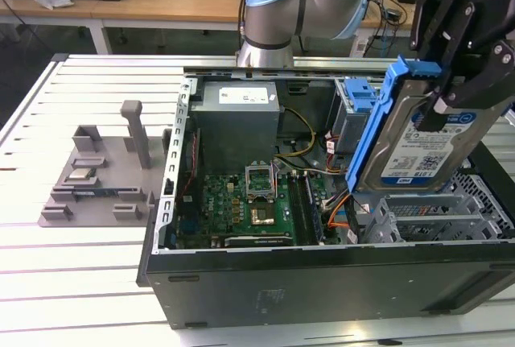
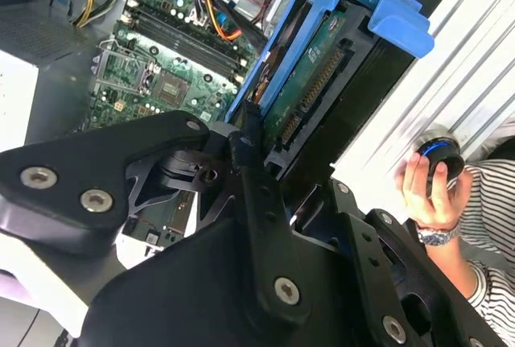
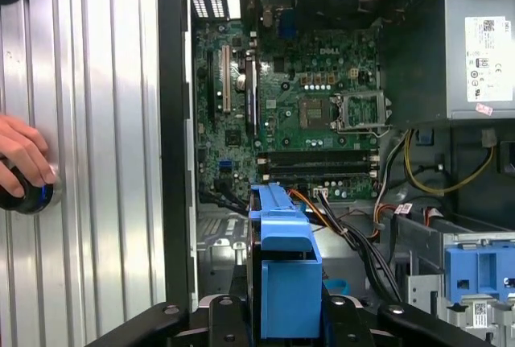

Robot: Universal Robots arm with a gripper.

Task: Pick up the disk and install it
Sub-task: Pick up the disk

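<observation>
In the exterior view the end effector (image 1: pixel 444 99), clamped on the disk (image 1: pixel 418 142), is cut off by the picture's top and right edges. One finger covers part of the disk's label, and the other is hidden behind the disk. The computer case (image 1: pixel 322 282) on the counter (image 1: pixel 72 282) runs past the right edge. In the second wrist view the disk's label face is turned away. In the first wrist view a person's hand (image 3: pixel 20 154) is cut by the picture's edge, and the round black thing (image 3: pixel 32 198) under it cannot be identified.
</observation>
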